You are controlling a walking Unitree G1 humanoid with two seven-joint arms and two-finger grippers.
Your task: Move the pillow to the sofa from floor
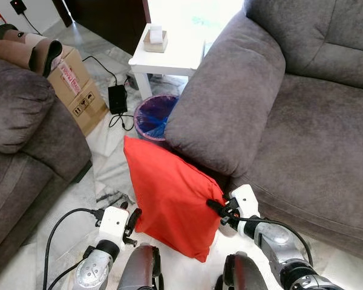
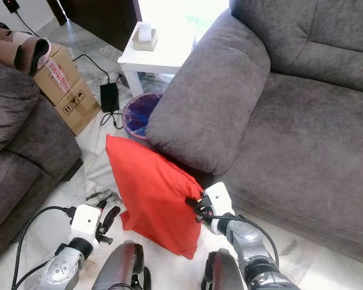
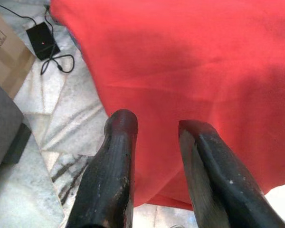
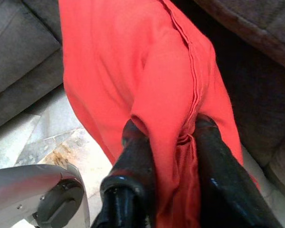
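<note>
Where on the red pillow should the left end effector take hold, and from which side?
Best bet: the pillow's free left edge, approached from the robot's left. It stands upright against the sofa arm, the right end effector already pinches the seamed right edge, and the left end effector faces it with fingers open.

Marble floor (image 1: 109, 169) w/ red pillow (image 1: 169, 193), bin (image 1: 152, 116), cardboard box (image 1: 78, 90), adapter (image 1: 117, 98).

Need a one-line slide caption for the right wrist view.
Right gripper pinches the red fabric pillow's seamed edge beside the grey sofa.
</note>
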